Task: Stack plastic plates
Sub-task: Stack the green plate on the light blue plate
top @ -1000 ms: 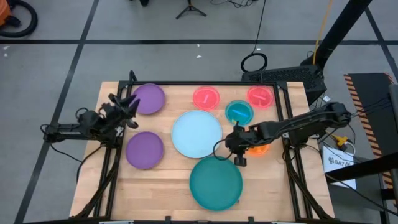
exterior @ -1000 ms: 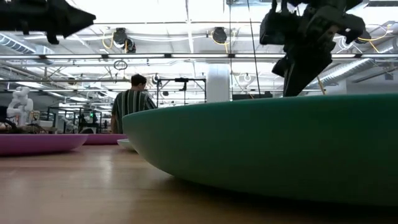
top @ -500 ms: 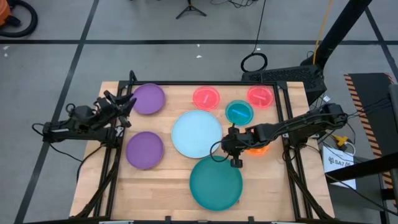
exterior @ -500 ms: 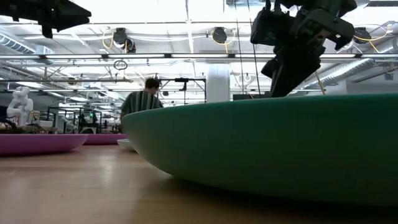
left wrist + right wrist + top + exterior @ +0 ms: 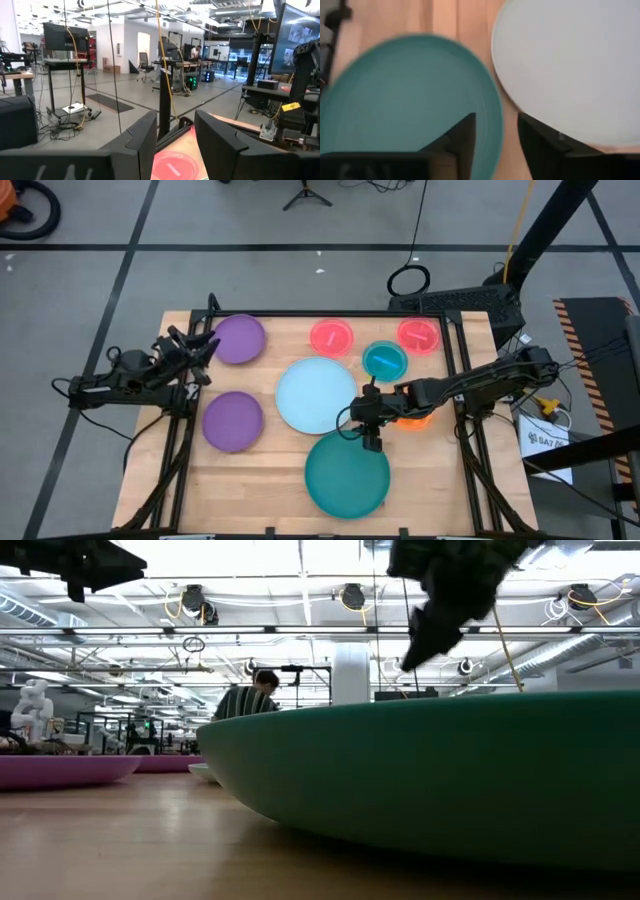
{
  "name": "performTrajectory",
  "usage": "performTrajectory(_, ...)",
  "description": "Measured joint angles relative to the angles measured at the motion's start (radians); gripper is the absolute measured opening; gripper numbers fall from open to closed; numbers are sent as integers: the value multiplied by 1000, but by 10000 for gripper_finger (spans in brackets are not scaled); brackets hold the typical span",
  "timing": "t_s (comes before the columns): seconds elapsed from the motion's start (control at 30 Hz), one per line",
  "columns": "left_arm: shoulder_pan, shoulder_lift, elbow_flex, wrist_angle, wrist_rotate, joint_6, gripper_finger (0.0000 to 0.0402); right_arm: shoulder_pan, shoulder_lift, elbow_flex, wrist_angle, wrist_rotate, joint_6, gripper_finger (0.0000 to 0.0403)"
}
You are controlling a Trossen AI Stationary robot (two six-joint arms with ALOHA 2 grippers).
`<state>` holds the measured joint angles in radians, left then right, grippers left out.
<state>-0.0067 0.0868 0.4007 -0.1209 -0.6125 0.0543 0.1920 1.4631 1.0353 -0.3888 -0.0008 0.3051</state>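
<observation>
Right gripper (image 5: 366, 430) hangs over the gap between the teal plate (image 5: 346, 473) and the light blue plate (image 5: 316, 394), at the teal plate's far rim. Its fingers (image 5: 465, 142) stand apart with nothing between them; in the right wrist view one finger lies over the teal plate's edge and the other over the light blue plate's edge. Contact with either plate cannot be confirmed.

Hidden or unclear items: an orange plate (image 5: 418, 419) beyond the teal plate, toward the right arm, is largely covered by that arm, with only a sliver showing. In the low view the teal plate fills the lower right of the frame and blocks nearly everything behind it; only the rims of the two purple plates (image 5: 60, 770) and a pale edge show past it. A person (image 5: 250, 700) in a striped top stands in the room beyond.

No plate carries another. The small teal plate (image 5: 384, 361) lies to the right of the light blue one, with two pink plates (image 5: 331, 337) farther back. The two purple plates sit left of the light blue plate on the wooden table (image 5: 260, 480).

Left gripper (image 5: 207, 346) waits beside the far purple plate (image 5: 241, 338), well apart from the teal plate, its fingers (image 5: 142, 145) parted and empty.
</observation>
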Motion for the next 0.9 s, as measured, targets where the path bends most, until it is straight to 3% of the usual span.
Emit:
performTrajectory(0.13, 0, 0, 0, 14, 0, 22, 138, 0, -1, 40, -42, 25, 64, 186)
performTrajectory(0.33, 0, 0, 0, 21, 0, 42, 138, 18, 12, 41, -54, -5, 202, 194)
performTrajectory(0.57, 0, 0, 0, 55, 0, 51, 138, 28, 89, 141, -75, -31, 150, 194)
performTrajectory(0.73, 0, 0, 0, 48, 0, 56, 138, 26, 183, 282, -275, -3, 117, 194)
performTrajectory(0.9, 0, 0, 0, 41, 0, 47, 138, 26, 276, 383, -545, -8, 198, 194)
